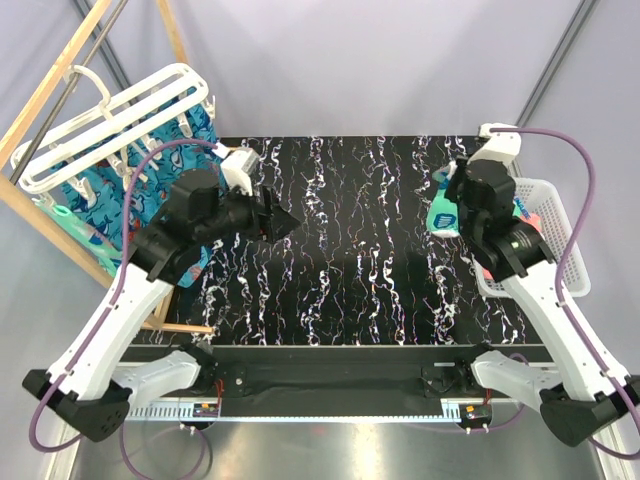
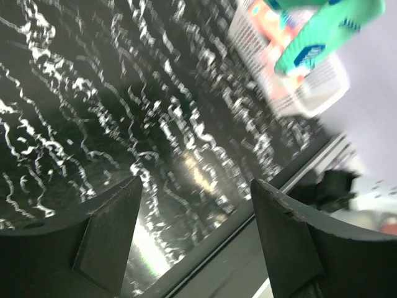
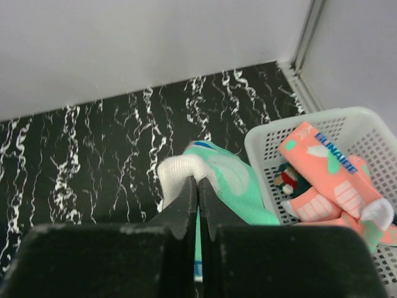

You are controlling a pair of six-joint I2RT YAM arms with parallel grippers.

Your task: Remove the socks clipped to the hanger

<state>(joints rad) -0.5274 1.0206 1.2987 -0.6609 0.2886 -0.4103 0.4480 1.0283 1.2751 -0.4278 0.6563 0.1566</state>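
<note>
The white hanger (image 1: 110,120) hangs at the far left with blue patterned socks (image 1: 95,195) clipped under it. My left gripper (image 1: 285,222) points right over the dark table, away from the hanger. In the left wrist view this gripper (image 2: 194,183) is open with nothing between its fingers. My right gripper (image 3: 198,183) is shut on the white cuff of a mint-green sock (image 3: 232,180). In the top view that sock (image 1: 441,218) dangles just left of the basket. The left wrist view shows the same sock (image 2: 322,31) at its top edge.
A white mesh basket (image 1: 560,250) stands at the table's right edge; in the right wrist view the basket (image 3: 267,139) holds coral-pink socks (image 3: 322,174). A wooden pole frame (image 1: 60,70) carries the hanger at the left. The black marbled table (image 1: 350,270) lies between the arms.
</note>
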